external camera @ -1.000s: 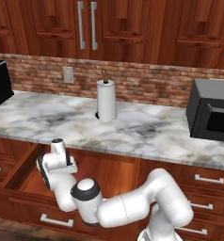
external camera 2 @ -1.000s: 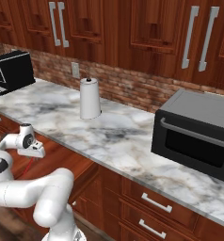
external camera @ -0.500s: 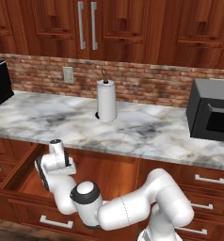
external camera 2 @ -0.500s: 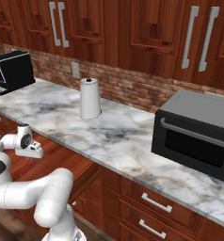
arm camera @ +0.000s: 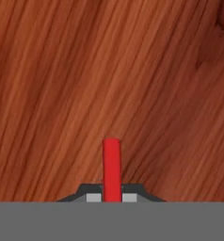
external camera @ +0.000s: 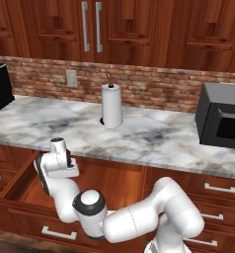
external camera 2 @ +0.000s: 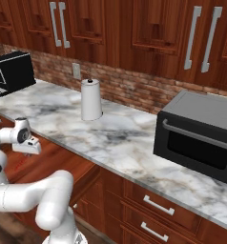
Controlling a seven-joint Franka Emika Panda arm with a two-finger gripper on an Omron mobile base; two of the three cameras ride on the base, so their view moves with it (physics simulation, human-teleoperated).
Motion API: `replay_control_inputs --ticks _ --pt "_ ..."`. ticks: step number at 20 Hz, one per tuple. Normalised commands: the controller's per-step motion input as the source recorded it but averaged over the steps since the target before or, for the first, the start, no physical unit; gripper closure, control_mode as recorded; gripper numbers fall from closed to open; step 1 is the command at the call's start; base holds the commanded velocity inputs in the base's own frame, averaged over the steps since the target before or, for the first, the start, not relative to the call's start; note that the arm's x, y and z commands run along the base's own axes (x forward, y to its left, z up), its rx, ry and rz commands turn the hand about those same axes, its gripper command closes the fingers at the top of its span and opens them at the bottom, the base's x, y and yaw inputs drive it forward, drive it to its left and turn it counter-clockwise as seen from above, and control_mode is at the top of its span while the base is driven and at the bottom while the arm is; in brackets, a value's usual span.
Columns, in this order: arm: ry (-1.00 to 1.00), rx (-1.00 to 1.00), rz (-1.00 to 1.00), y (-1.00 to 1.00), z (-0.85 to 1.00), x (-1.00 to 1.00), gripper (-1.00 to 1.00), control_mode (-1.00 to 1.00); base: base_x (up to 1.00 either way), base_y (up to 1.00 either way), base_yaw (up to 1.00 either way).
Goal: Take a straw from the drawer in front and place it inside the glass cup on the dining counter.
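Observation:
In the hand view the straw (arm camera: 111, 164), a thin red stick, rises from between my gripper (arm camera: 112, 197), whose two dark tips are shut on it. Close behind it lies the drawer's reddish wood floor (arm camera: 109, 70). From the left base view my hand (external camera: 59, 162) reaches down into the open drawer (external camera: 117, 180) below the marble worktop, its fingers hidden behind the hand. The right base view shows the same hand (external camera 2: 25, 141) over the drawer (external camera 2: 58, 162). The glass cup and the dining counter are out of view.
A white paper-towel roll (external camera: 111, 105) stands on the marble worktop (external camera: 154, 136). A black microwave (external camera: 222, 121) sits at the right, and a dark appliance (external camera 2: 13, 71) at the left. Closed drawers with silver handles (external camera: 219, 188) flank the open one. Wall cabinets hang above.
The arm and hand have risen a little over the open drawer. The jaws have come together within the last second.

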Motion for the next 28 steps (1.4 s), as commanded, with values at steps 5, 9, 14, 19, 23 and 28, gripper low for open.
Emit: replay_control_inputs --ticks 5,9,14,19,23,28 --pt "0.0 0.01 0.0 -0.08 0.64 -0.36 1.0 -1.0 0.0 0.0 0.0" --pt "-0.01 0.0 0.0 -0.18 0.9 -0.49 1.0 -1.0 0.0 0.0 0.0" --pt "-0.1 0.0 0.0 -0.45 1.0 -0.68 1.0 -1.0 0.0 0.0 0.0" --pt "-0.17 0.0 0.0 -0.75 1.0 -0.56 1.0 -1.0 0.0 0.0 0.0" --pt "-0.15 0.0 0.0 -0.89 0.99 -0.25 1.0 -1.0 0.0 0.0 0.0" --pt "-0.1 0.0 0.0 -0.96 0.84 0.0 1.0 -1.0 0.0 0.0 0.0"
